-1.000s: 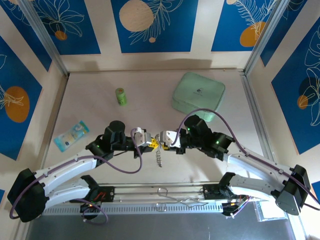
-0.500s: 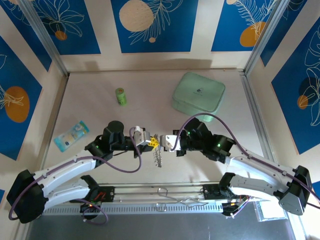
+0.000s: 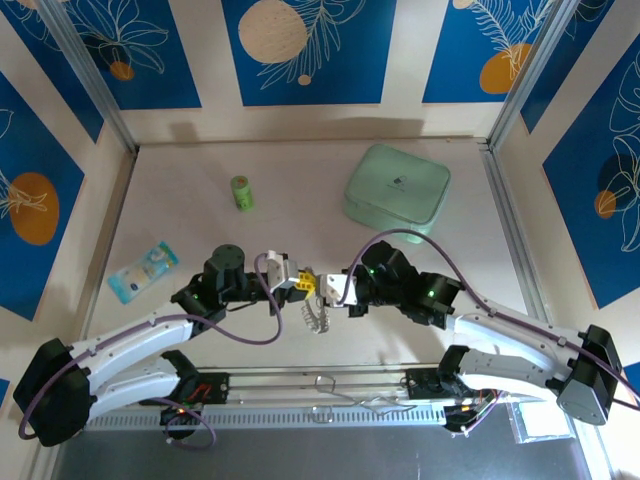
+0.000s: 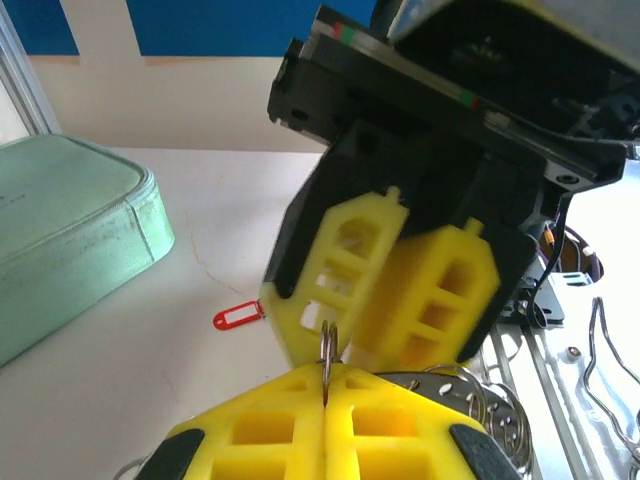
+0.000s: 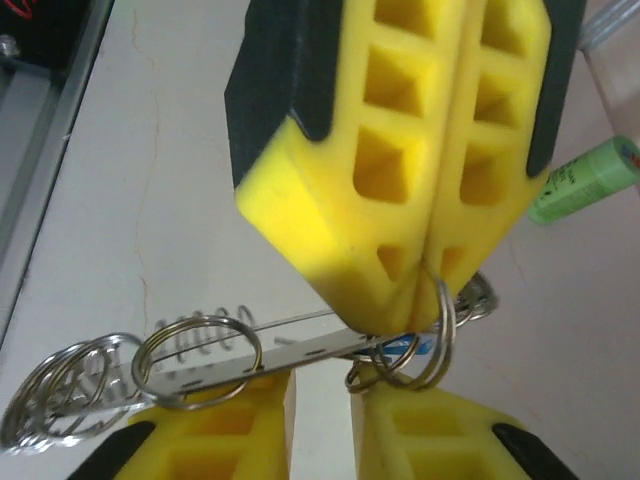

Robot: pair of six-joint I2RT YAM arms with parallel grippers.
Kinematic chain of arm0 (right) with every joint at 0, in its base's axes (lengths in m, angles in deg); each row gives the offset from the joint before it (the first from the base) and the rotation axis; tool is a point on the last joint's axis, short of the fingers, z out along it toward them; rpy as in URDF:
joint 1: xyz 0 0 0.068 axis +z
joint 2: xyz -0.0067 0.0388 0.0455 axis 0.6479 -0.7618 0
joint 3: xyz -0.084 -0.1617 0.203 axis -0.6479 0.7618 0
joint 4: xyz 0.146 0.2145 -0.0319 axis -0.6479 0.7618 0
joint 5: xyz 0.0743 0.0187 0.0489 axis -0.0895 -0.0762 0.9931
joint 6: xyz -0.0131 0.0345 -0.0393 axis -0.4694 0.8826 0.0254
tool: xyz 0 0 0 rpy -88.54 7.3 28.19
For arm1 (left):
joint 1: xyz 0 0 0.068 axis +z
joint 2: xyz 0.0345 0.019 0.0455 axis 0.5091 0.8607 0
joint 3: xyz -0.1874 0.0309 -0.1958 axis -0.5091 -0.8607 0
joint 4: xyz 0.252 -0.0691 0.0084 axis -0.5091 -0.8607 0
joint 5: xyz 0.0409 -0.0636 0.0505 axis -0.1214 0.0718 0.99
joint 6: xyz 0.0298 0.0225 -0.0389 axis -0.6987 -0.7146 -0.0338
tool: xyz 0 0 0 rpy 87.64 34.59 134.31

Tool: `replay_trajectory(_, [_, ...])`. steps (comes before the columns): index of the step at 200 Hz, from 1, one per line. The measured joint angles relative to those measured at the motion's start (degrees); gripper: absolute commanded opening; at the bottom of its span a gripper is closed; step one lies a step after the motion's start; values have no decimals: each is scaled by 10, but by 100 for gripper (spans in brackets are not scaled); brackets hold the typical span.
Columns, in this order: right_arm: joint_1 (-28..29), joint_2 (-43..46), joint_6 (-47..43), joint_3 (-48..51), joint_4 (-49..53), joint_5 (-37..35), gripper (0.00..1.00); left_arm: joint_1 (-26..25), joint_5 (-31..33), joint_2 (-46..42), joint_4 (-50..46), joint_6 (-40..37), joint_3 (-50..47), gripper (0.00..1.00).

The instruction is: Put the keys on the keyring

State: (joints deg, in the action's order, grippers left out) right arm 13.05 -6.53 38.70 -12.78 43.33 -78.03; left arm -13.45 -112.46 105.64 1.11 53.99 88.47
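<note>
Left gripper: jaws pressed flat together, with the thin wire of the keyring pinched between the pads. The rest of the ring, with its fringe of small silvery loops, hangs below the grip. Cannot tell whether it reaches the table.

Right gripper: jaws a narrow gap apart, bare table showing through the gap. The flat silvery band of the keyring lies across its fingertips, and a bit of blue shows behind the loops at the left gripper's tips. The band is not gripped there.

The two grippers meet nose to nose on the arm-base side of the mint-green case, a little to its left.

Red-tagged key: flat on the table between the case and the meeting grippers, clear of both.

Green cylinder: left of the case, level with it, well apart.

Blue packet: farther left of the case, nearer the arm bases.
</note>
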Motion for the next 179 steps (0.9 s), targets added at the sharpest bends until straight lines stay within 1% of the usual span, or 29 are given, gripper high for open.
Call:
replay_trajectory(33, [-58, 39, 40, 10, 2, 62, 33, 0, 0, 2, 10, -1, 0, 0])
replay_trajectory(66, [-100, 60, 81, 10, 0, 141, 33, 0, -1, 1, 24, -2, -7, 0])
replay_trajectory(98, [-106, 46, 117, 9, -14, 202, 33, 0, -10, 1, 37, -2, -15, 0])
replay_trajectory(120, [-106, 32, 137, 9, -30, 229, 32, 0, -14, 2, 40, -2, -16, 0])
replay_trajectory(152, [-106, 19, 153, 9, -48, 244, 29, 0, -20, 2, 54, -2, -16, 0])
replay_trajectory(179, [-106, 11, 160, 9, -59, 245, 23, 0, -26, 3, 65, -2, -17, 0])
